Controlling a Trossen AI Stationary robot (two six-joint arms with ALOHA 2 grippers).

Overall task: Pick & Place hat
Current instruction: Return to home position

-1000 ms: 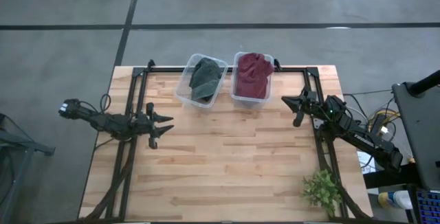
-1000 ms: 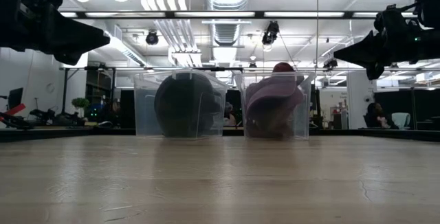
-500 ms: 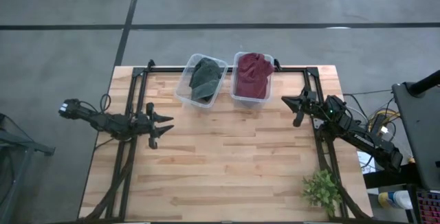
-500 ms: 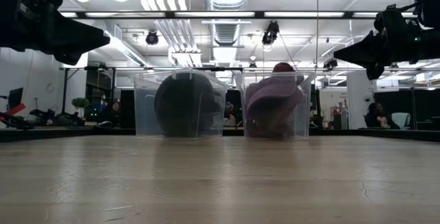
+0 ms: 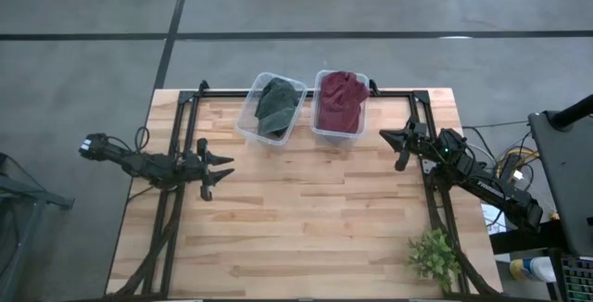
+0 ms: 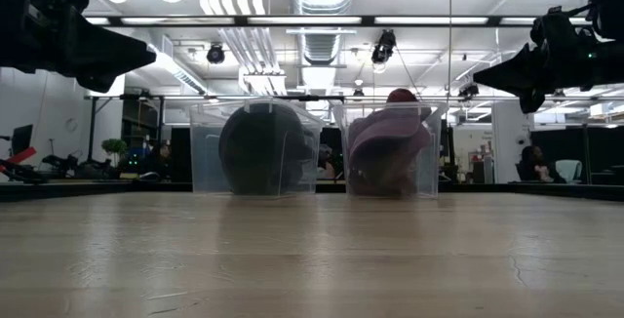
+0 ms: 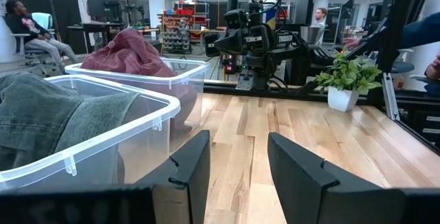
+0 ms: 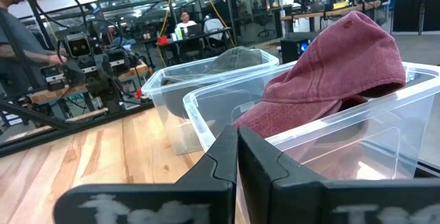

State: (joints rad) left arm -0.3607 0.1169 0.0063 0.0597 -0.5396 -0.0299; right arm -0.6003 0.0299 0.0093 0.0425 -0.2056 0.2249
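Observation:
A dark green hat [image 5: 275, 106] lies in the left clear bin [image 5: 250, 124] at the table's far side. A maroon hat [image 5: 339, 101] lies in the right clear bin [image 5: 318, 132], its crown above the rim [image 8: 337, 66]. My left gripper [image 5: 222, 170] is open and empty at the table's left, held above the wood. My right gripper [image 5: 394, 146] is shut and empty at the table's right, near the maroon hat's bin. Both hats also show in the left wrist view, the green one [image 7: 62, 114] and the maroon one [image 7: 130, 53].
A small potted plant [image 5: 434, 254] stands at the table's near right corner. A black frame rail [image 5: 176, 154] runs along the table's left, far and right sides. Bare wood [image 5: 306, 209] lies between the arms and toward the near edge. People sit in the room beyond the table.

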